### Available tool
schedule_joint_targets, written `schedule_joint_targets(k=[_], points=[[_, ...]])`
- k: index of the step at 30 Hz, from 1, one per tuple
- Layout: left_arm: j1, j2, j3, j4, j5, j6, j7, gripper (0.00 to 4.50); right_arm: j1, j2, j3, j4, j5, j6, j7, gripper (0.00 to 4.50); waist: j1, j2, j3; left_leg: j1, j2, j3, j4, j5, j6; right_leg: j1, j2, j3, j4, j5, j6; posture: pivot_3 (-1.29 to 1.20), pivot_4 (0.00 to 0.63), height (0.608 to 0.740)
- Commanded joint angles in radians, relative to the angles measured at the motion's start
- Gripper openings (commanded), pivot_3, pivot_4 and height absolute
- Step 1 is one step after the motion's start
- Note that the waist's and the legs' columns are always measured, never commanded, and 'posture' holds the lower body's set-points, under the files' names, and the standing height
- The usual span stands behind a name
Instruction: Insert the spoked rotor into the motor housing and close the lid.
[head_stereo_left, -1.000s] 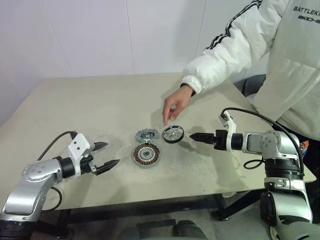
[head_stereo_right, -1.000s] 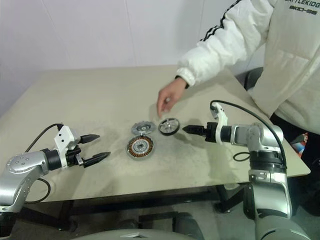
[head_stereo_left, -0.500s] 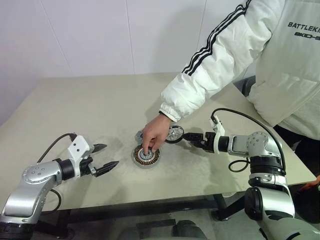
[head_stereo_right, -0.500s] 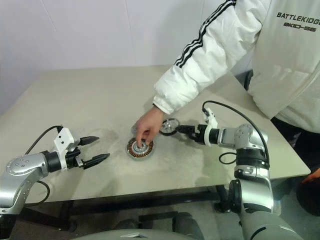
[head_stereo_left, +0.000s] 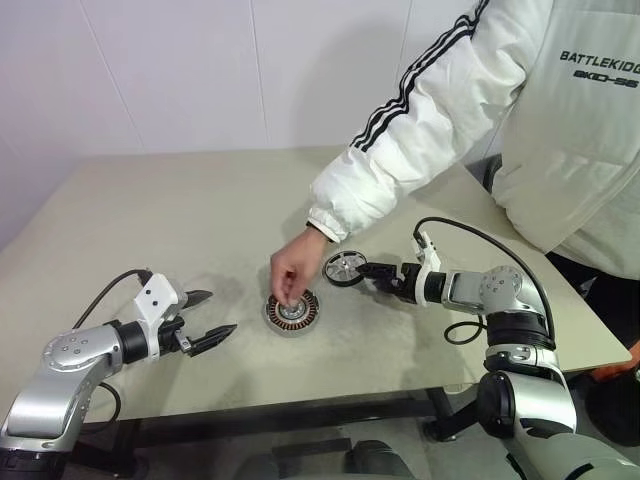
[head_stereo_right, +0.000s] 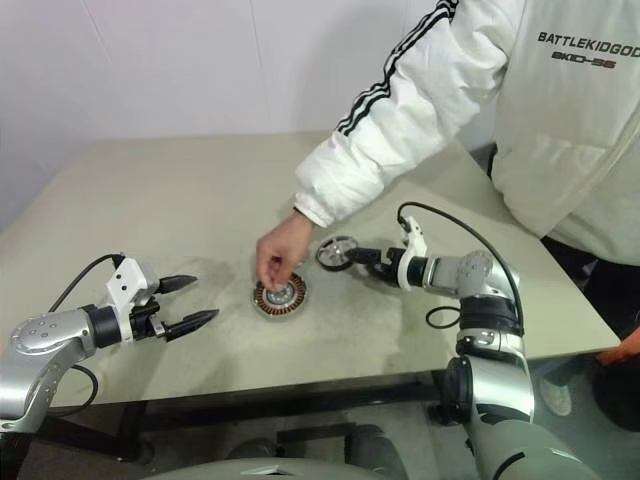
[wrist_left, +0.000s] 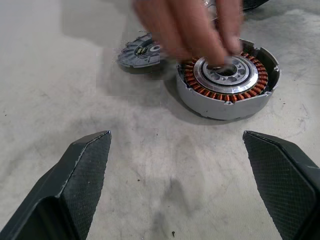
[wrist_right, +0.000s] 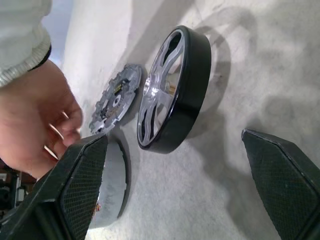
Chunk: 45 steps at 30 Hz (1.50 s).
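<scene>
My right tool is spread wide, empty, just short of the spoked rotor lying on the worktop; my left tool hangs released too. Beyond the rotor, a person's hand seems to touch the motor housing, the lid behind; carrying the rotor over now risks striking those fingers.

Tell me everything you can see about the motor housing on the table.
The motor housing is a round, shallow, silver-rimmed metal cup holding a ring of coppery windings around a bright silver hub. It sits flat and open on the table, no rotor inside. A person's hand hangs over its centre, fingertips at the hub. The lid lies just beyond it, apart.
</scene>
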Motion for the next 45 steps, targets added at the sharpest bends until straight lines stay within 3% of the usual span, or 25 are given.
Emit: schedule_joint_targets(k=[1,17,34,41,45], points=[[-0.007,0.009,0.028,-0.028,-0.005,-0.015,0.004,4.5,-0.038,0.006,-0.015,-0.007,0.023,-0.011,-0.007,4.46,0.0,0.0,0.0,0.0,0.0,0.0,0.0,0.0,0.0,0.0,0.0,0.0,0.0,0.0,0.0,0.0,0.0,0.74],[-0.015,0.025,0.036,-0.019,-0.018,0.004,-0.011,4.5,0.008,-0.064,0.07,-0.219,0.077,0.09,0.057,4.46,0.001,0.0,0.0,0.0,0.0,0.0,-0.003,0.0,0.0,0.0,0.0,0.0,-0.003,0.0,0.0,0.0,0.0,0.74],[-0.011,0.025,0.042,-0.019,-0.019,0.013,-0.004,4.5,0.042,-0.092,0.177,-0.266,0.063,0.053,0.122,4.46,0.002,0.0,0.0,0.0,0.0,0.0,-0.003,0.0,0.0,0.0,0.0,0.0,-0.003,0.0,0.0,0.0,0.0,0.74],[-0.011,0.011,0.031,-0.02,-0.028,0.084,0.026,4.5,0.17,-0.224,0.426,-0.452,-0.046,-0.239,0.314,4.46,0.003,0.0,0.0,-0.001,0.0,0.0,-0.003,0.0,0.0,0.0,0.0,-0.001,-0.004,0.0,0.0,0.0,0.0,0.74],[-0.003,-0.003,0.01,-0.012,-0.024,0.106,0.039,4.5,0.206,-0.264,0.484,-0.498,-0.087,-0.364,0.375,4.46,0.001,0.0,0.0,-0.001,0.0,0.0,-0.003,0.0,0.001,0.0,0.0,-0.001,-0.005,0.0,0.001,0.0,0.0,0.74]])
